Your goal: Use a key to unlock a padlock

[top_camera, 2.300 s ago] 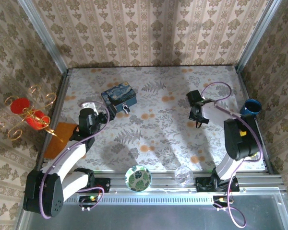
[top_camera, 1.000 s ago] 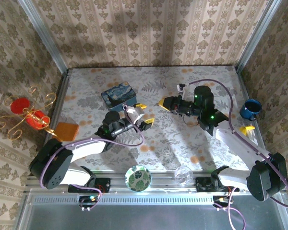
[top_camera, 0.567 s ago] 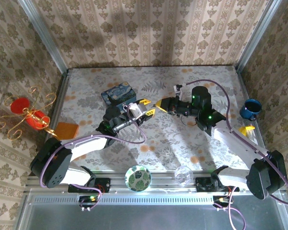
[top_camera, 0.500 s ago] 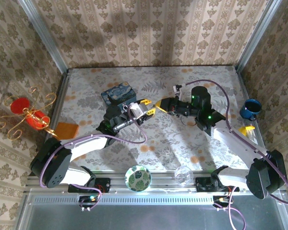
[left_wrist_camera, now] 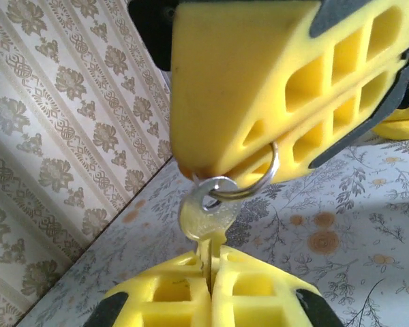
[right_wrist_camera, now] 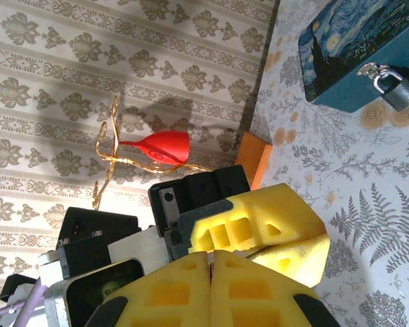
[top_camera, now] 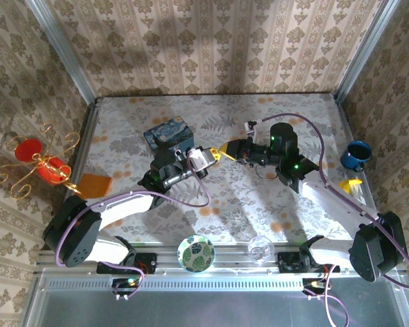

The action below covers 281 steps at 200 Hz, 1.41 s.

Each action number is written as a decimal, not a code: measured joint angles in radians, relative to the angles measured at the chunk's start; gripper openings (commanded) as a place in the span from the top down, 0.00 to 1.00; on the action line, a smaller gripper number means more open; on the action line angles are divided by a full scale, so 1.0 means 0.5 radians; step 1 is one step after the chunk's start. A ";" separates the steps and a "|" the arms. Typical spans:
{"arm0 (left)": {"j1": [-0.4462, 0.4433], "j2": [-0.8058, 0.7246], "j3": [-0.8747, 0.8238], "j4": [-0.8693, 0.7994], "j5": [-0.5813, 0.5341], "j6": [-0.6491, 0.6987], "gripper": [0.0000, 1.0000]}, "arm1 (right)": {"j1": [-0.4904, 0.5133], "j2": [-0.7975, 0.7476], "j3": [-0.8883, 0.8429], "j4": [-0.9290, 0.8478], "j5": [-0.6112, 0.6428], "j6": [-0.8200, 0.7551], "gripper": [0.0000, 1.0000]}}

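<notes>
where the two arms meet above the counter (top_camera: 259,197), my left hand (left_wrist_camera: 210,272) is clamped tight on the blade of the key (left_wrist_camera: 203,216), with its yellow, lattice-ribbed plastic fingers pressed flat against either side. the key's rounded, pale metal bow stands up out of that grip, and a thin wire ring (left_wrist_camera: 262,180) passes through its hole. the ring runs up into the seam of the right hand (right_wrist_camera: 211,266), whose fingers are also closed fully together, with the ring seemingly pinched between them.

the left wrist view gives me the key and ring close up. the right wrist view gives me the padlock (right_wrist_camera: 397,90), which is tiny, with a dull grey body and a bright curved shackle. it hangs from the hasp (right_wrist_camera: 370,69) on the front of the tin (right_wrist_camera: 354,48), a rectangular blue box painted with swirling stars. the tin sits flat on the floral-patterned counter. the top view puts the tin just behind my left hand, with the two hands tip to tip beside it.
</notes>
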 measured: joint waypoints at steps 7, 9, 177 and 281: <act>-0.002 -0.001 0.000 -0.008 -0.004 0.004 1.00 | 0.000 0.004 0.000 -0.001 0.005 -0.005 1.00; -0.005 -0.002 0.000 -0.013 -0.005 0.007 1.00 | 0.000 0.005 0.001 -0.002 0.006 -0.006 1.00; -0.075 -0.315 -0.116 -0.272 -0.461 0.379 1.00 | 0.060 -0.061 0.129 -0.553 0.216 -0.317 0.50; -0.182 -0.342 -0.115 -0.433 -0.680 0.802 1.00 | 0.178 -0.058 0.234 -0.651 0.358 -0.269 0.63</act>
